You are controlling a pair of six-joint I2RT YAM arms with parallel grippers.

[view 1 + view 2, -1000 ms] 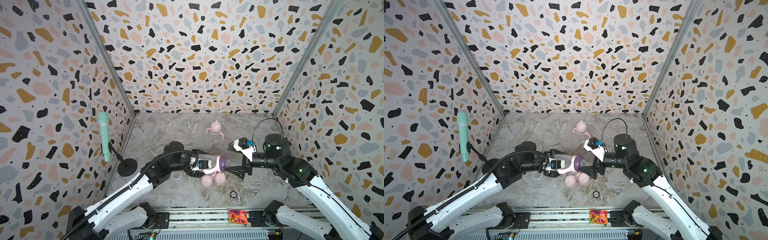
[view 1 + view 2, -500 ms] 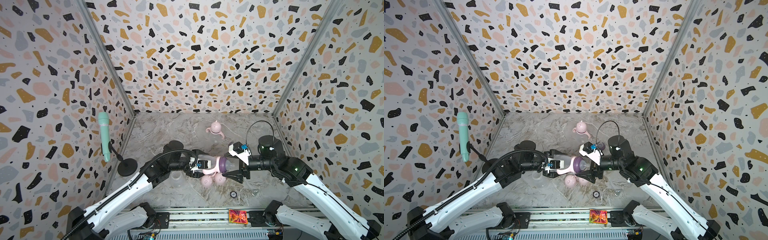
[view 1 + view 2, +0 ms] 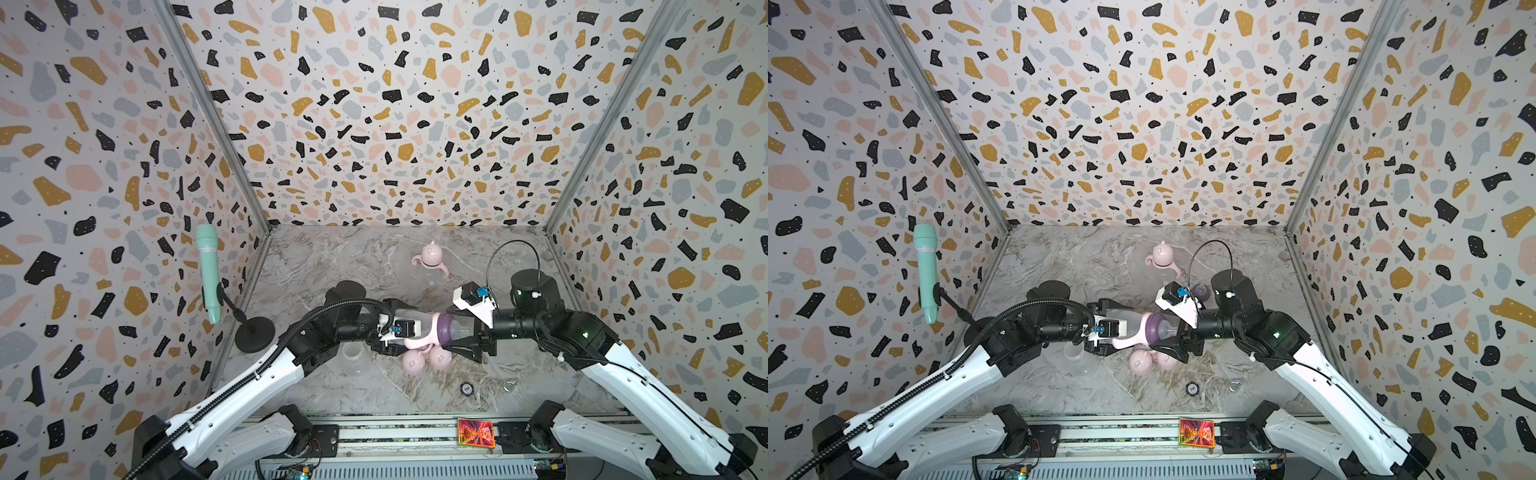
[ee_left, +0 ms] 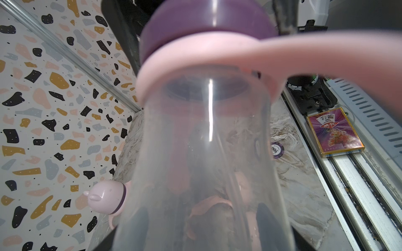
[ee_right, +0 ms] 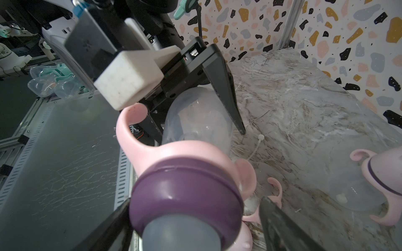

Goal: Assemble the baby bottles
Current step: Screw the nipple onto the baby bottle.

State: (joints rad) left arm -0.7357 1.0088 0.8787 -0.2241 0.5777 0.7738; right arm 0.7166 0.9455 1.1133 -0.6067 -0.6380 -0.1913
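In both top views the left claw (image 3: pixel 409 330) pinches a clear bottle (image 3: pixel 424 321) level above the surface (image 3: pixel 332 257), its purple collar (image 3: pixel 1156 326) pointing into the spread right claw (image 3: pixel 456 330), with two pink caps (image 3: pixel 413 361) lying beneath. The left wrist view looks along the bottle (image 4: pixel 206 152) to its pink ring (image 4: pixel 195 56). In the right wrist view that claw's fingers (image 5: pixel 282 228) flank the collar (image 5: pixel 185 195), one clear of it, a capped bottle (image 5: pixel 359 191) beyond.
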